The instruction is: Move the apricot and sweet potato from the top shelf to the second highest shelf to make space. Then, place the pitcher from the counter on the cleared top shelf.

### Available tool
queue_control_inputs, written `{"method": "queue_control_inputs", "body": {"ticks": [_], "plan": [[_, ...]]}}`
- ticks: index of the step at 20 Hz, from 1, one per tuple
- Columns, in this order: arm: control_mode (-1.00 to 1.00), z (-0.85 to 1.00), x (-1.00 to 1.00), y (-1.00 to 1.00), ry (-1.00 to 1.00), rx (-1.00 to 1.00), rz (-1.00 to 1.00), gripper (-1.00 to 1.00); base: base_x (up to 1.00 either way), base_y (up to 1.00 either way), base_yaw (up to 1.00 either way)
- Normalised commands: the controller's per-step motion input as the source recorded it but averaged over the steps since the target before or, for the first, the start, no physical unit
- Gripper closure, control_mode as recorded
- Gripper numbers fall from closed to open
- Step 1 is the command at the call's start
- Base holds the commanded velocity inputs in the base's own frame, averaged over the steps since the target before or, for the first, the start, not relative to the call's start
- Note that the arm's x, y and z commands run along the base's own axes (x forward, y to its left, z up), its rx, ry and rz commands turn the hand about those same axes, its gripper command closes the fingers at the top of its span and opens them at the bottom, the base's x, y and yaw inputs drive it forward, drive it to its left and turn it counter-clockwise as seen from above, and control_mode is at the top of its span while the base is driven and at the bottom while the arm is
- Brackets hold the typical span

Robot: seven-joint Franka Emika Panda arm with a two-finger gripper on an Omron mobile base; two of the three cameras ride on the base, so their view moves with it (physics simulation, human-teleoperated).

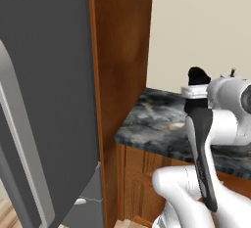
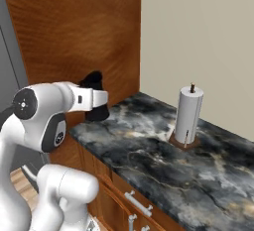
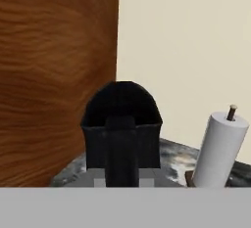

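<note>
Dark grey fridge door [image 1: 44, 100] fills the 9 o'clock half of the left base view, pale handle [image 1: 22, 139] running down it. Reddish-brown wooden side panel [image 2: 74, 36] stands next to it, cream wall [image 2: 198, 36] beyond. Dark marbled tabletop [image 2: 158, 160] on wooden cabinets [image 2: 124, 200] with metal pulls, stretching from the panel toward 3 o'clock in the right base view.

White arm [image 2: 39, 121] reaches across the tabletop's near corner. Pitcher [image 3: 121, 129] (black, tall, handle facing the hand camera) sits dead centre in the hand view, clear of the wood panel at its 9 o'clock; in the right base view its black top [image 2: 93, 80] pokes up at 12 o'clock of the white hand, body below at the tabletop's corner. End effector [image 2: 96, 108] is closed on the pitcher at its handle side; fingertips themselves hidden by the jug.

Paper towel roll [image 2: 188, 113] upright on a brown base, well apart from the pitcher toward 3 o'clock.
</note>
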Motion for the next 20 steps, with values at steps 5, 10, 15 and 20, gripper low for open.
{"method": "queue_control_inputs", "body": {"ticks": [5,10,15,20], "plan": [[-1.0,0.0,-0.26,0.03,0.04,0.0,0.25,1.0,0.0,0.0,0.0],[-1.0,0.09,-0.21,0.12,0.08,0.0,0.23,1.0,0.0,0.0,0.0],[-1.0,0.07,-0.24,0.3,0.05,-0.05,0.07,1.0,0.0,0.0,0.0],[-1.0,0.01,-0.36,0.29,0.0,-0.11,-0.02,1.0,0.0,0.0,0.0]]}}
